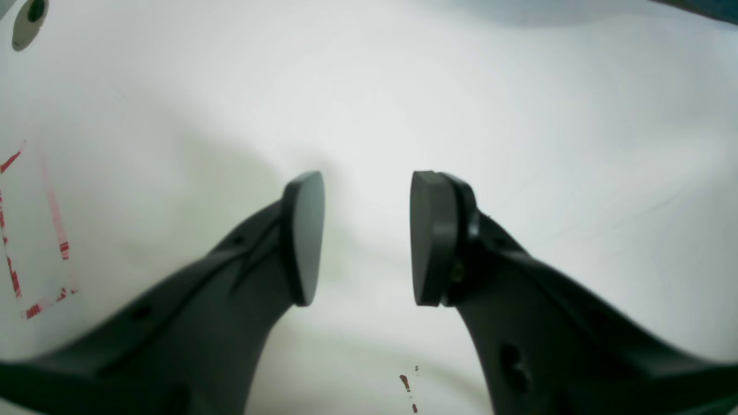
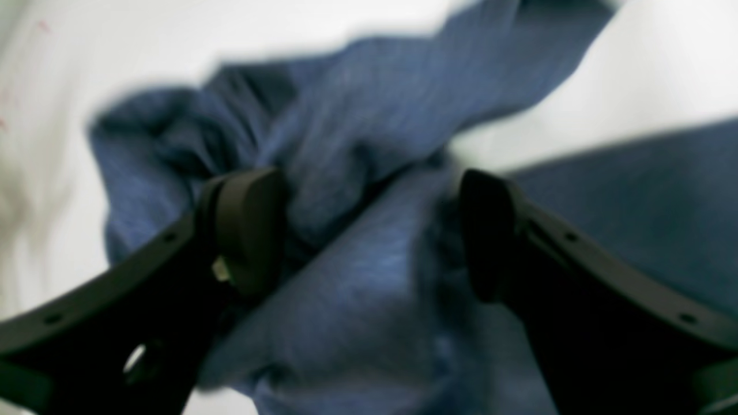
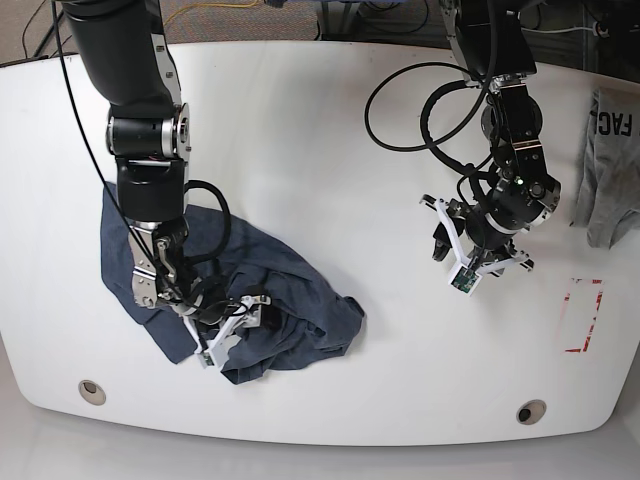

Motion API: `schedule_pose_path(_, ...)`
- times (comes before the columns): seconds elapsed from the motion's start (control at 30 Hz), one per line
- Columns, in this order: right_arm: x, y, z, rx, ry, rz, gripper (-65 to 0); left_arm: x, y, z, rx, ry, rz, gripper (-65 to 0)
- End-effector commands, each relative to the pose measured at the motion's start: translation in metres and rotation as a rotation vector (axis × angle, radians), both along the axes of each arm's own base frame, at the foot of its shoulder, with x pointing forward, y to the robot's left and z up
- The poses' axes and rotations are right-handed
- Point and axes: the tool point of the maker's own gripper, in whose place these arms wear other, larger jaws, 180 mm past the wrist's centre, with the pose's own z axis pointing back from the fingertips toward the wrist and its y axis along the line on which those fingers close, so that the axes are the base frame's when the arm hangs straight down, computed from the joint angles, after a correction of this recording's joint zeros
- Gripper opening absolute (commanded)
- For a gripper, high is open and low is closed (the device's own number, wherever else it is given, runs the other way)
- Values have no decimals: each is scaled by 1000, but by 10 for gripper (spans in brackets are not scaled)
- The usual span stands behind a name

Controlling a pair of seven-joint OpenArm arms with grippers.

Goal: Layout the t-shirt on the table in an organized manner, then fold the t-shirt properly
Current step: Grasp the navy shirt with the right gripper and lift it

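Note:
The blue t-shirt [image 3: 250, 300] lies crumpled on the front left of the white table [image 3: 320, 140]. My right gripper [image 3: 240, 322] is down in its front folds. In the right wrist view the right gripper [image 2: 369, 230] is open, its fingers [image 2: 248, 230] wide apart with a ridge of the t-shirt [image 2: 357, 276] between them. My left gripper [image 3: 450, 245] hovers over bare table on the right, well away from the shirt. Seen from the left wrist, the left gripper [image 1: 367, 239] is open with only white table [image 1: 369, 86] between its pads [image 1: 305, 236].
A grey garment [image 3: 605, 170] lies at the right edge of the table. A red-outlined rectangle mark [image 3: 583, 315] is at the front right, also in the left wrist view as the red mark [image 1: 34, 230]. Two grommet holes [image 3: 91, 390] [image 3: 530, 411] sit near the front edge.

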Motion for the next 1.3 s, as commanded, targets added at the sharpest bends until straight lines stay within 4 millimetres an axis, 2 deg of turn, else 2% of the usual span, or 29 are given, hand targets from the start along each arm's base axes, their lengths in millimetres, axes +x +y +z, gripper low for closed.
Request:
schedule_pose_path(0.0,20,18,33,25,-89,26,-212,4,-3,11,-17,-42,-6,-418)
schedule_pose_path(0.17,19,44,33,31,-102,58,-219,1,-3,8,-18,-35,-5,-418)
schedule_pose_path(0.23,20,50,35,31,-111,65,-247,-1,-3,6,-18,-28,-5,-419)
schedule_pose_path(0.3,20,56,35,37,-114,71,-296,-5,-3,1,-18,-15,-5,-419)
schedule_pose_path(0.4,20,62,37,41,-117,79,-415,-8,-2,-2,-17,-8,-5,-419)
schedule_pose_path(0.57,21,64,41,38,-127,86,-601,-9,-1,-3,-14,-4,-3,-419)
schedule_pose_path(0.63,23,65,47,34,-145,88,-650,-11,-1,-5,-15,2,-3,-419)
schedule_pose_path(0.8,20,64,58,-9,-168,115,-650,-16,3,-11,-15,18,7,-419)
schedule_pose_path(0.9,17,63,76,-44,-210,135,-650,-16,9,-12,-17,21,26,-419)
schedule_pose_path(1.0,11,68,97,-81,-262,161,-650,-18,13,-17,-23,37,39,-419)
schedule_pose_path(1.17,-1,78,147,-154,-382,193,-650,-21,14,-25,-29,60,44,-419)
schedule_pose_path(1.27,-8,86,166,-192,-416,219,-650,-21,13,-26,-31,62,42,-419)
